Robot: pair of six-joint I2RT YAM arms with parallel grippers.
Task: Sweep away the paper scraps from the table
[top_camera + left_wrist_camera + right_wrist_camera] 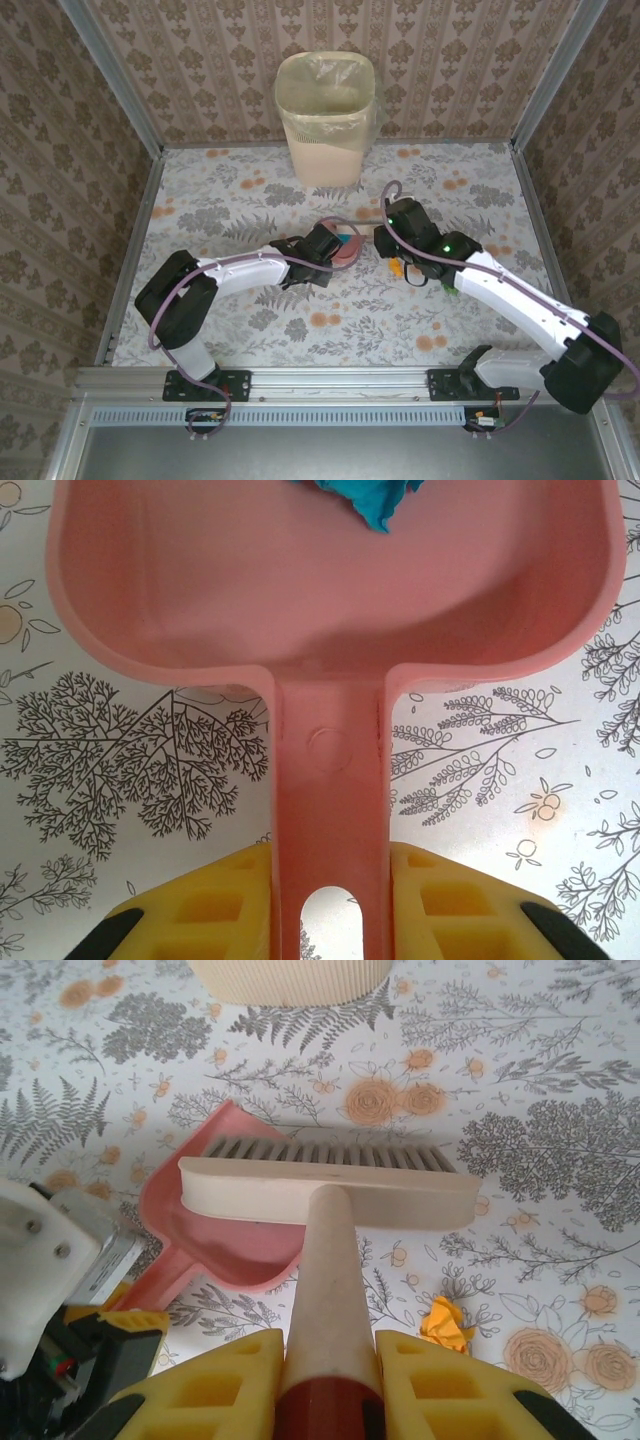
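My left gripper (330,910) is shut on the handle of the pink dustpan (330,600), which lies flat on the table (120,810). A blue paper scrap (370,500) lies inside the pan at its far end. My right gripper (330,1390) is shut on the handle of a cream brush (330,1185), whose head stands across the dustpan's (215,1240) mouth. An orange paper scrap (445,1322) lies on the table just right of the brush handle. From above, the left gripper (325,248) and right gripper (395,235) meet mid-table at the dustpan (347,250), with the orange scrap (397,268) and a green scrap (452,290) by the right arm.
A cream waste bin (326,118) stands at the back of the table (250,330), just beyond the dustpan. Metal rails edge the table and patterned walls close it in on three sides. The left arm's wrist (60,1260) sits close beside the brush handle.
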